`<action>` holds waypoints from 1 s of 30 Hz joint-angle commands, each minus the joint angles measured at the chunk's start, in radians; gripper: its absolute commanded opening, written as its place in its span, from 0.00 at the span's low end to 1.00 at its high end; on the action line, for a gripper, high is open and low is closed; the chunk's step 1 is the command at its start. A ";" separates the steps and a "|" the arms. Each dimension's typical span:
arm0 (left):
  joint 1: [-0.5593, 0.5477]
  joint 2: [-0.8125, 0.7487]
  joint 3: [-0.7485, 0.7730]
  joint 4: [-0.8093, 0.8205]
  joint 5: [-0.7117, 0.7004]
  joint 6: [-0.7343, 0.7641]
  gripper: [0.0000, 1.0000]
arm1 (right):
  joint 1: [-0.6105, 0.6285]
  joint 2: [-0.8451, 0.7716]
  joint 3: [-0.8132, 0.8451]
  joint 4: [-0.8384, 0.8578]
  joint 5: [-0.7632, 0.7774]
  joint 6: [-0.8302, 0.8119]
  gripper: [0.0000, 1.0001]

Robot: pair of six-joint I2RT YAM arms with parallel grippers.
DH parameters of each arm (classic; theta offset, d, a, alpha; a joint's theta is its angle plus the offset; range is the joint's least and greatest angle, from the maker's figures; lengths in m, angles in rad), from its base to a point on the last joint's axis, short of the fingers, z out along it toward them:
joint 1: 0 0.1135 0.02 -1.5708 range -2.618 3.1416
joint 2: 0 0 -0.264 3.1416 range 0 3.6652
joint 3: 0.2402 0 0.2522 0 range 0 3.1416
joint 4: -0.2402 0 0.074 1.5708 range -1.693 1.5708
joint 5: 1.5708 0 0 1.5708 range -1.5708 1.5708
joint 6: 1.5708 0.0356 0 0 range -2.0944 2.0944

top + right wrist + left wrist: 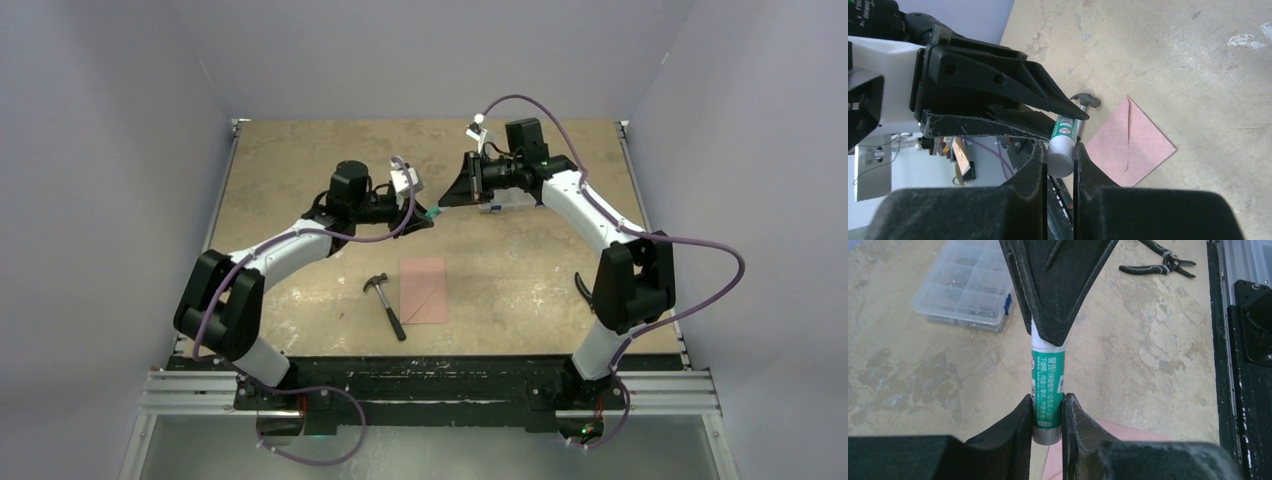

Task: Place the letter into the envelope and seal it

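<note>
A green glue stick (434, 212) with a white cap hangs in the air between both grippers. My left gripper (1047, 400) is shut on its green body near the grey base (1047, 432). My right gripper (1060, 147) is shut on the white cap end (1060, 157). The two grippers meet tip to tip above the middle of the table (300, 160). The pink envelope (423, 290) lies flat on the table below them, with its pointed flap folded down; it also shows in the right wrist view (1130, 142). No separate letter sheet is in view.
A hammer (387, 305) lies just left of the envelope. A clear plastic parts box (968, 285) sits under the right arm. Black pliers (1158, 265) lie near the right arm's base.
</note>
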 commanded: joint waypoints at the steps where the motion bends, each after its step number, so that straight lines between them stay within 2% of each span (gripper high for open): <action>1: -0.001 0.033 0.158 0.105 -0.009 0.059 0.00 | 0.075 0.001 -0.123 -0.009 -0.001 -0.027 0.00; 12: -0.016 0.100 0.358 0.334 -0.045 0.013 0.00 | 0.185 0.023 -0.296 0.128 -0.050 0.034 0.00; 24: -0.001 0.125 0.462 0.455 -0.050 -0.071 0.00 | 0.192 0.079 -0.338 0.071 -0.017 -0.025 0.00; 30: 0.035 0.129 0.477 0.551 -0.046 -0.174 0.00 | 0.191 0.095 -0.357 0.055 0.000 -0.045 0.00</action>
